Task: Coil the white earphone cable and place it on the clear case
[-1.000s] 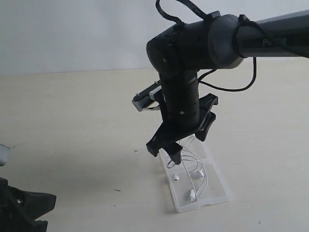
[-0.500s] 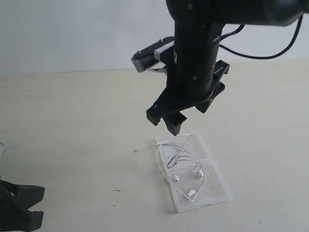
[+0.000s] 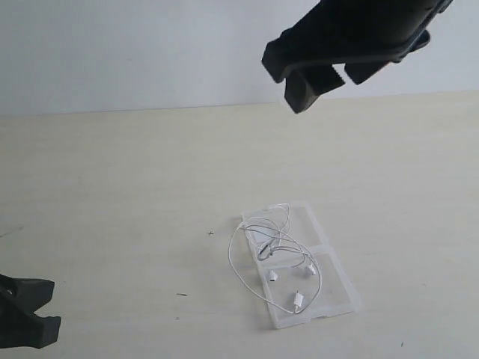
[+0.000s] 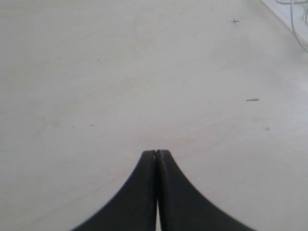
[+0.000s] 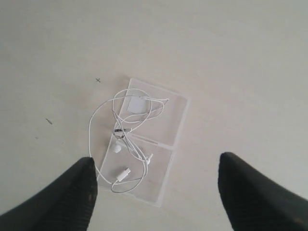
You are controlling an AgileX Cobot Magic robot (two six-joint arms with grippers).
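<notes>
The white earphone cable [image 3: 275,241] lies in a loose tangle on the clear case [image 3: 337,288], with one loop hanging over the case's left edge onto the table. Its earbuds and plug [image 3: 298,301] rest on the near half. In the right wrist view the cable [image 5: 126,130] spreads over the case [image 5: 171,113] and its white sticker [image 5: 136,104]. My right gripper [image 3: 322,78] hangs high above the case, open and empty [image 5: 156,161]. My left gripper [image 3: 54,303] sits at the lower left, far from the case, shut on nothing [image 4: 157,153].
The pale table [image 3: 135,187] meets a white wall at the back. A small cross mark [image 3: 211,232] and a dark speck [image 3: 182,295] lie on the table left of the case. The left wrist view catches a bit of cable [image 4: 298,29] at one corner.
My right gripper has risen from just above the case to the top of the view, leaving the cable on the case. The left gripper has drawn back toward the lower left corner.
</notes>
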